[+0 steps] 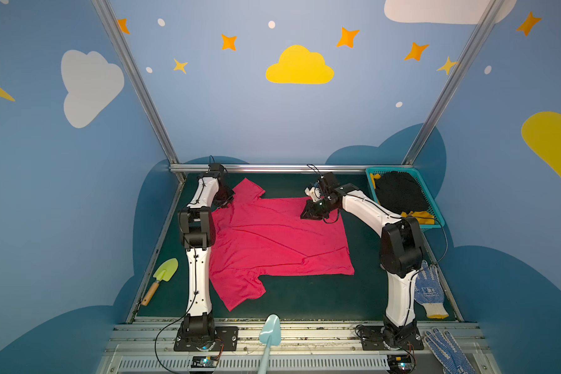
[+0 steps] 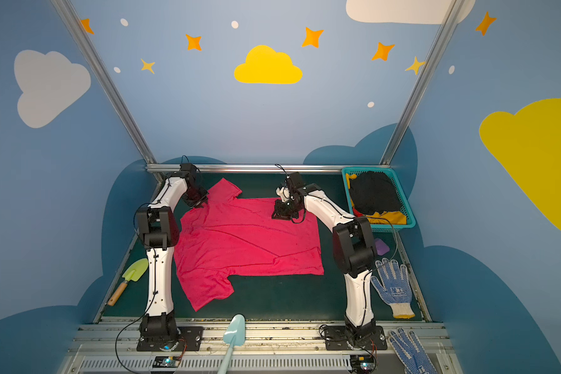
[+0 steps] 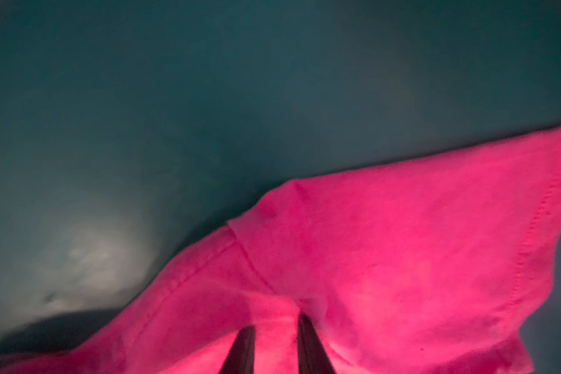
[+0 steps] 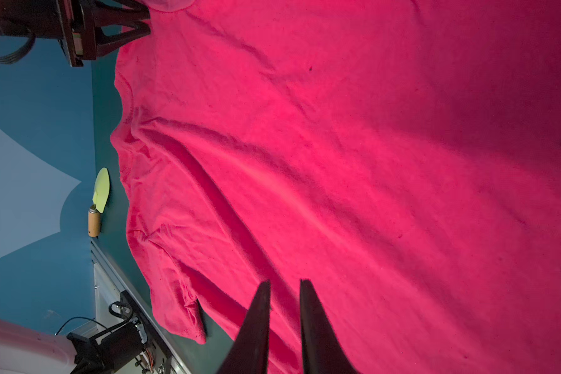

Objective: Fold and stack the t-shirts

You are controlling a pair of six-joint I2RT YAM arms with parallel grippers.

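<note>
A bright pink-red t-shirt [image 1: 272, 239] [image 2: 246, 239] lies spread on the dark green table, sleeves toward the left. My left gripper [image 1: 225, 202] [image 2: 200, 202] is at the far shoulder beside the far sleeve. In the left wrist view its fingers [image 3: 276, 322] stand narrowly apart with nothing pinched between them. My right gripper [image 1: 310, 212] [image 2: 280, 212] hovers over the shirt's far right part. Its fingers [image 4: 285, 281] are slightly parted with nothing between them, casting shadows on the cloth [image 4: 337, 162]. A black t-shirt [image 1: 399, 194] and a mustard-yellow one [image 1: 418, 215] lie in the basket.
A teal basket [image 1: 389, 169] stands at the back right. A dotted glove [image 1: 429, 288] lies on the right of the table and another [image 1: 447, 353] on the front rail. A green trowel [image 1: 164, 275] lies at the left edge, a light blue one [image 1: 269, 330] at the front.
</note>
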